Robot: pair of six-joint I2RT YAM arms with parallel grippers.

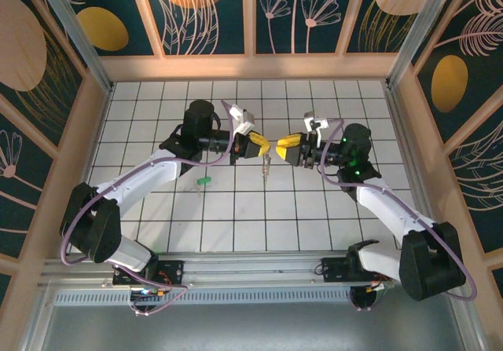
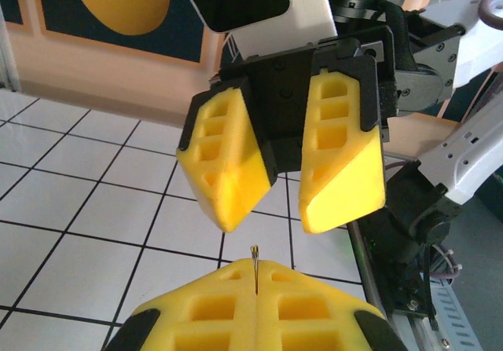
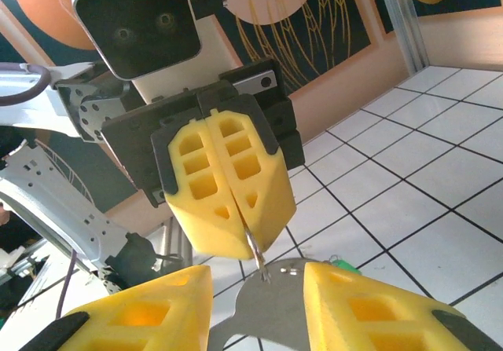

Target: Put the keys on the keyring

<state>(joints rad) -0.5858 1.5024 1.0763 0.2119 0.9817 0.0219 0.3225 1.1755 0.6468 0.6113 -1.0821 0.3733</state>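
Leaving one green-headed key [image 1: 203,181] lying loose on the tiles [image 1: 236,225] at the left, well apart from both arms. Pinching the keyring [image 2: 255,258] in the left gripper [image 3: 236,241], pads pressed flat together, a thin wire end poking out of the seam. Letting one flat silvery key [image 3: 263,312], holed at its top, dangle just below that wire, seemingly threaded on already. Holding the right gripper [image 2: 275,227] nose to nose with it, jaws standing apart, bare tile showing through the gap, apparently gripping nothing; not telling whether its pads are touching the dangling key. Judging the step as presenting the ring for threading, roughly midway. Needing next: closing the right gripper on what the left one holds out, calling for fine aim. Counting two grippers, one keyring, two keys.
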